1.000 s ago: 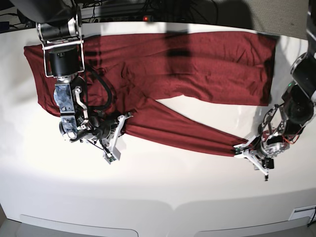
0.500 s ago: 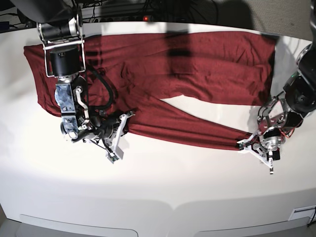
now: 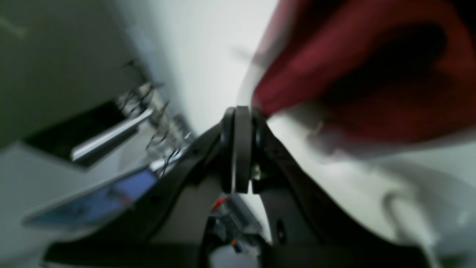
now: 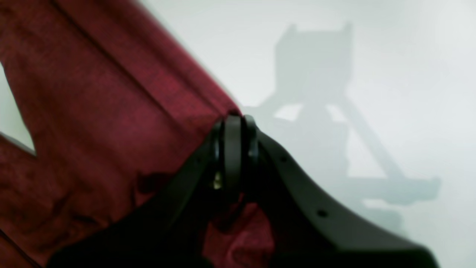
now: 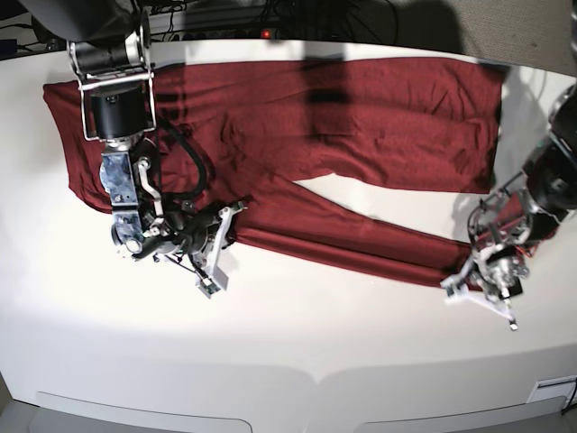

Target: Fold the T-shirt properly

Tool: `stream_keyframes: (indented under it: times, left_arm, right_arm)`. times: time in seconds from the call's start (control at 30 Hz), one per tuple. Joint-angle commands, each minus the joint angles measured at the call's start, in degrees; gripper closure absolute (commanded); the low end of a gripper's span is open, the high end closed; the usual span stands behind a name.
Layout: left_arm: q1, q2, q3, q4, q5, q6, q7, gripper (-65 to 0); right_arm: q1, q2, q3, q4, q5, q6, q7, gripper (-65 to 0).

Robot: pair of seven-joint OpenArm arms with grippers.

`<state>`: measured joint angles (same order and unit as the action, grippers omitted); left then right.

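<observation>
Early going: T-shirt (image 5: 343,117) spread flat across the counter (image 5: 297,334), unfolded. Left claw (image 5: 471,271) pinched on the sleeve cuff, right claw (image 5: 219,236) clamped at the sleeve's base. Every fold left.

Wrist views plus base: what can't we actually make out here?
- Left wrist view: motion blur; whether the left gripper fingers pinch the T-shirt cuff or only touch it is unclear.
- Right wrist view: the right gripper fingers cover the sleeve fold beneath them.
- Base view: the right arm hides the T-shirt's shoulder area; far edge in shadow.
</observation>
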<state>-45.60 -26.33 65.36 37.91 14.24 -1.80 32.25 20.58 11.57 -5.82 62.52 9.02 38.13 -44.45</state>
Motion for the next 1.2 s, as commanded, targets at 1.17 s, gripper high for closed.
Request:
stream_keyframes:
  times: [1.17]
  left_arm:
    - [-1.2,15.3,-15.6,14.7,-27.4,0.2,9.9,-15.6]
  right_arm:
    - [0.3,0.5,0.2,9.5,0.4,0.0,-3.6,0.0]
